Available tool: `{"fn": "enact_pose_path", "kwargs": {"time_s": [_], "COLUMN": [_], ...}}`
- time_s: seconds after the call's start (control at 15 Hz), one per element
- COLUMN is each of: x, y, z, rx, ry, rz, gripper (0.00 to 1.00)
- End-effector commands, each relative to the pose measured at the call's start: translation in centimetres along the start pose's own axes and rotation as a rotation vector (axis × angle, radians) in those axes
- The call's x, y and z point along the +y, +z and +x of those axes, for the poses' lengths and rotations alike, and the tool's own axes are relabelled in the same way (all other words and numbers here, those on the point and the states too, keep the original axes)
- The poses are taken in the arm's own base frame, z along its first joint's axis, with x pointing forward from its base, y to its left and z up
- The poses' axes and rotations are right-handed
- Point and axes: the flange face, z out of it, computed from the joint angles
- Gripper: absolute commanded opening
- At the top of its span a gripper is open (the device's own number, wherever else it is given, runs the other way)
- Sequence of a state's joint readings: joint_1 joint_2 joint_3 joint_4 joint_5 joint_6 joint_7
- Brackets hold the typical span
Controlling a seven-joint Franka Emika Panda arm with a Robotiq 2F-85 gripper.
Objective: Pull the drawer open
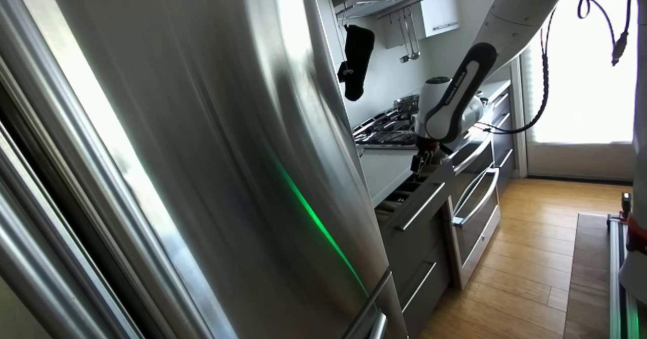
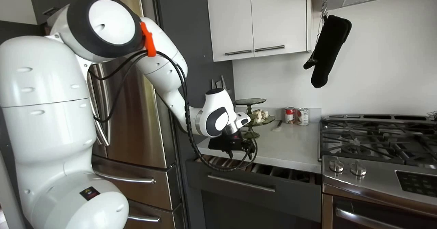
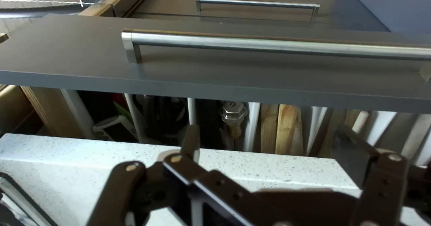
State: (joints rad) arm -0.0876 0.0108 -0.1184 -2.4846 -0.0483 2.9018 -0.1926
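The drawer (image 2: 293, 196) has a dark grey front and a long steel bar handle (image 2: 240, 183). It stands partly pulled out below the counter in both exterior views, and its front also shows in an exterior view (image 1: 404, 212). In the wrist view the drawer front (image 3: 215, 76) and handle (image 3: 269, 45) lie beyond the opening, where dividers and utensils (image 3: 269, 128) show. My gripper (image 3: 269, 143) is open with nothing between its fingers. In both exterior views the gripper (image 2: 240, 154) (image 1: 420, 166) points down over the opening by the counter edge, apart from the handle.
A deeper drawer (image 3: 256, 12) with a similar handle sits below. The white counter (image 2: 290, 150) bears a tiered glass stand (image 2: 251, 102) and two cans (image 2: 289, 115). The stove (image 2: 355, 147) stands at one side, the steel fridge (image 2: 136, 130) at the other. A black mitt (image 2: 329, 51) hangs above.
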Motion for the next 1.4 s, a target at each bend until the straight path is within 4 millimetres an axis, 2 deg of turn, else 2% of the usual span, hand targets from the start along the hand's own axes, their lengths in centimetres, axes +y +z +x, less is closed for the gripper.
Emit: {"fn": "enact_pose_path", "kwargs": {"time_s": [0.0,0.6,0.93,1.33], "x": [1.3,2.8,2.7,2.4], "y": [2.3,7.7,10.5,12.8], "z": [1.2,3.1,3.7,4.0], "rx": [-0.02,-0.039,-0.05,-0.063], "ry": [0.047,0.046,0.003,-0.022], "rz": [0.007,0.008,0.023,0.033], "gripper": [1.0,1.0,1.0,1.0]}}
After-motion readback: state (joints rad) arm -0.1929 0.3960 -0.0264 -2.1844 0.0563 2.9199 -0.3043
